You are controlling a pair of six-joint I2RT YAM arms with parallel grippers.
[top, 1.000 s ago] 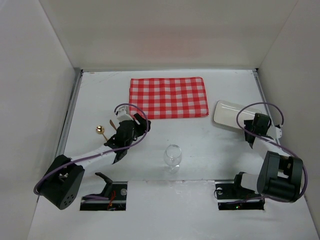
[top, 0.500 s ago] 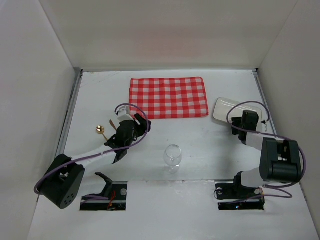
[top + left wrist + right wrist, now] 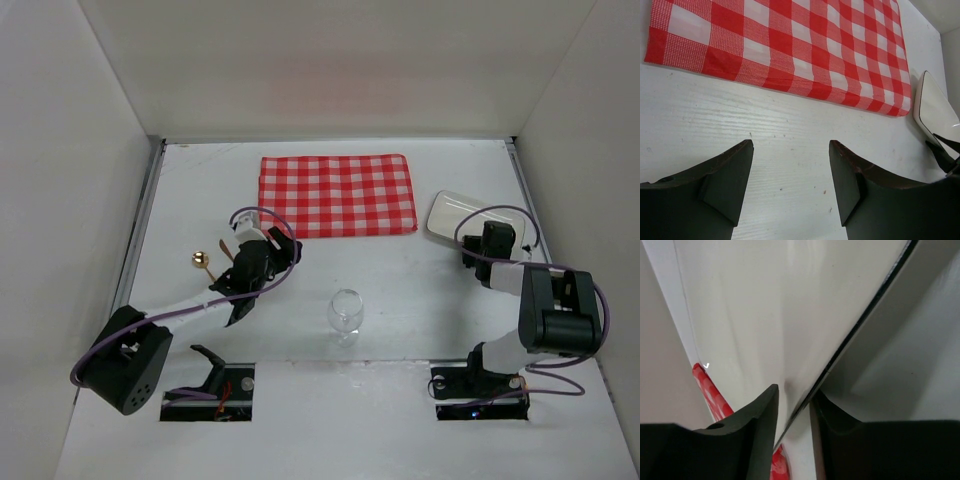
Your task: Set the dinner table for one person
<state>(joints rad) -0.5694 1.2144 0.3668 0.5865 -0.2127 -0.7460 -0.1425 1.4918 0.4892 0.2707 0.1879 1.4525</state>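
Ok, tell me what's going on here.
The right gripper has its fingers either side of the plate's near rim at the right of the table; whether it grips can't be told. The left gripper hangs open and empty over bare table just in front of the cloth. A glass stands near the middle and a gold utensil lies left of that gripper, neither held.

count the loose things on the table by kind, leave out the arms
checked cloth: 1
white plate: 1
wine glass: 1
gold spoon: 1
total: 4 (a thin brownish sliver beside the spoon is too small to tell, not counted)
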